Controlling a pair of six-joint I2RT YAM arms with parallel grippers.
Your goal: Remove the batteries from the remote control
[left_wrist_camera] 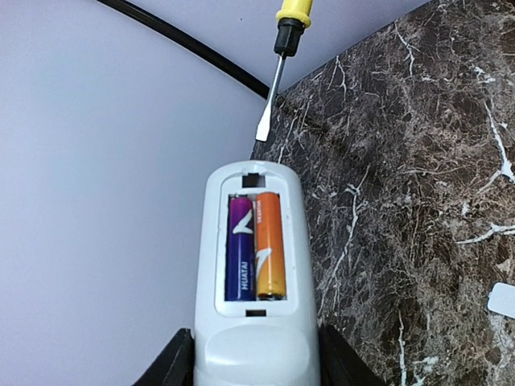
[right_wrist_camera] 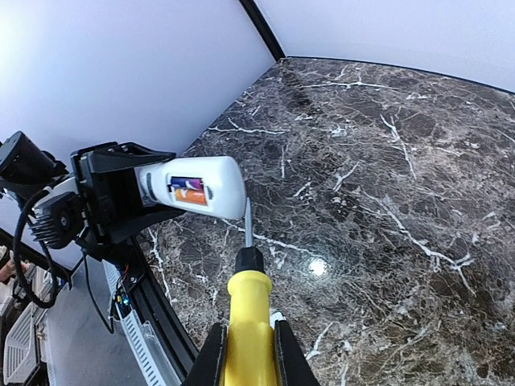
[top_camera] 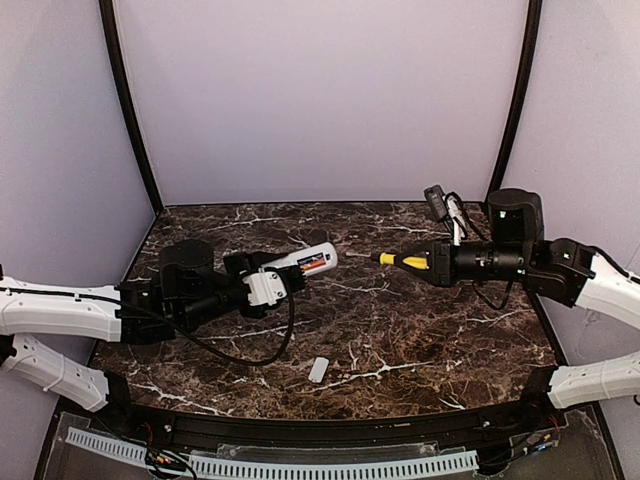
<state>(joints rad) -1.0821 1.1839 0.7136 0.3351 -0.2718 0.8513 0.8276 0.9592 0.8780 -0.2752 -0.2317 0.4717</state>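
The left tool (top_camera: 279, 277) grips the slim white plastic remote control (top_camera: 312, 262) left of centre in the top view. Its open recess shows two cylindrical batteries (left_wrist_camera: 256, 248), one purple and one orange. The right tool (top_camera: 432, 262), clamped on a yellow-handled screwdriver (top_camera: 405, 260), holds the flat tip just beside the remote's free end.

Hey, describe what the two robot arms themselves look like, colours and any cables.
The left arm and right arm share white shell links, black cylindrical joints and black wrists. A white block sits near the left jaws, and a black cable loops from that wrist.
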